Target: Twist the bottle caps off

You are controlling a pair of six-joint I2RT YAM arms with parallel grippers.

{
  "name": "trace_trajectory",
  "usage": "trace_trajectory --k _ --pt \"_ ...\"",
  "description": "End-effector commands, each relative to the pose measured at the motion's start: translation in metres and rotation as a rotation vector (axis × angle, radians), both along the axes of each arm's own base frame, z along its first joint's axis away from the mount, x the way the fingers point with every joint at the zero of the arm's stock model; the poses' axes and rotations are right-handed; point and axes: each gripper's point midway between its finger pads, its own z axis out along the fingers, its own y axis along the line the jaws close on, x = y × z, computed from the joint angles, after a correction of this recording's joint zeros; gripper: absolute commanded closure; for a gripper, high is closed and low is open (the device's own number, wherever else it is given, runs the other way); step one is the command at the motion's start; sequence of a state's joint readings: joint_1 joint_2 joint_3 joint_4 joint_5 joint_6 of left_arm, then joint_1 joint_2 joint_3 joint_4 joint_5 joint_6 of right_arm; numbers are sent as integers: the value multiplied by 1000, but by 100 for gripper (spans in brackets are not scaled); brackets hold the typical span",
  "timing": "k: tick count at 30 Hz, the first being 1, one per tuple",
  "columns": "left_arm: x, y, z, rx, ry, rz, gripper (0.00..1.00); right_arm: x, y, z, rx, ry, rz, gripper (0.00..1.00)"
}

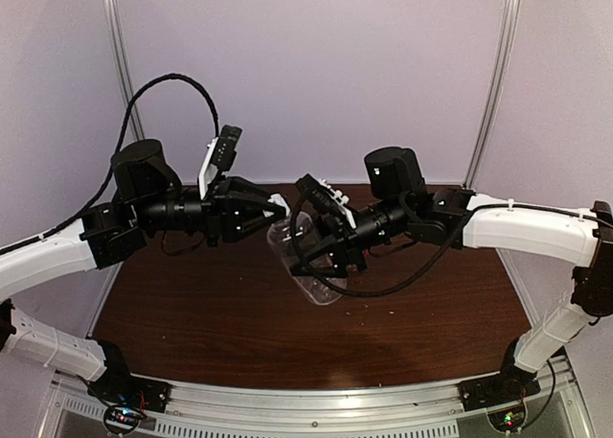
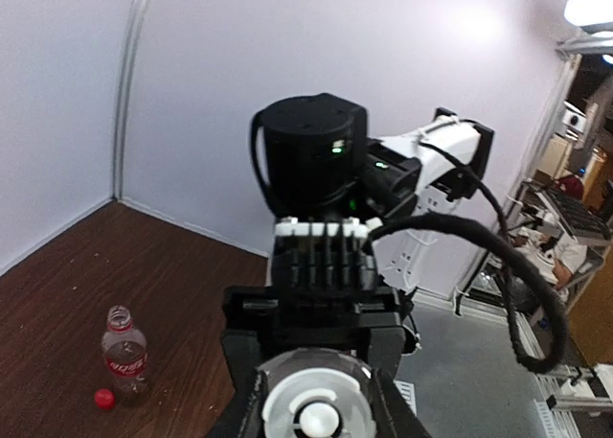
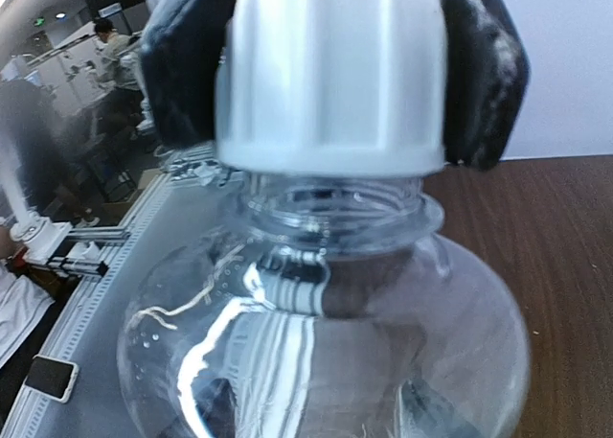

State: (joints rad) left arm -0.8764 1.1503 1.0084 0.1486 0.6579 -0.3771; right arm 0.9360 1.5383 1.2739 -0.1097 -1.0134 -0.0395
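We see the round red plastic cap (image 2: 103,397) off beside its red-labelled clear bottle (image 2: 124,354), while the left gripper (image 1: 276,211) clamps the remaining white plastic cap (image 3: 330,74) and the right gripper (image 1: 321,261) grips the plain clear bottle (image 3: 326,342).

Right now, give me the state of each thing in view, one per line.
white cap, on its bottle's neck.
plain bottle, capped, held in the air.
red-label bottle, standing upright, uncapped.
red cap, off, lying beside that bottle.
left gripper, shut on the white cap.
right gripper, shut on the plain bottle.
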Motion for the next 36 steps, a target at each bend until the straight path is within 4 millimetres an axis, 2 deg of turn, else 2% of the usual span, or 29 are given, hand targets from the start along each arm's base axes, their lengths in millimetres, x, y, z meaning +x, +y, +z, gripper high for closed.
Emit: trace_trajectory --k 1,3,6,8,12,17,25,30,36 --pt "57 22 4 -7 160 380 96 60 -4 9 -57 -82 -358 64" --pt "70 27 -2 -8 201 477 95 78 -8 9 -80 -82 -474 63" --pt "78 24 -9 8 218 530 87 96 -11 8 -90 -98 -576 63" --pt "81 20 -13 24 229 534 81 99 -11 9 -89 -101 -594 63" --pt "80 17 -12 11 216 517 70 93 -10 6 -86 -113 -557 63" --pt "58 17 10 -46 79 403 48 53 -4 1 -69 -122 -313 62" --pt "2 22 29 -59 -147 121 27 -7 -9 7 4 -51 37 59" --pt "-20 21 29 -53 -213 -22 24 -27 -14 14 35 -3 172 59" --pt "-38 12 28 -77 -224 -187 29 -37 -15 17 50 22 231 59"
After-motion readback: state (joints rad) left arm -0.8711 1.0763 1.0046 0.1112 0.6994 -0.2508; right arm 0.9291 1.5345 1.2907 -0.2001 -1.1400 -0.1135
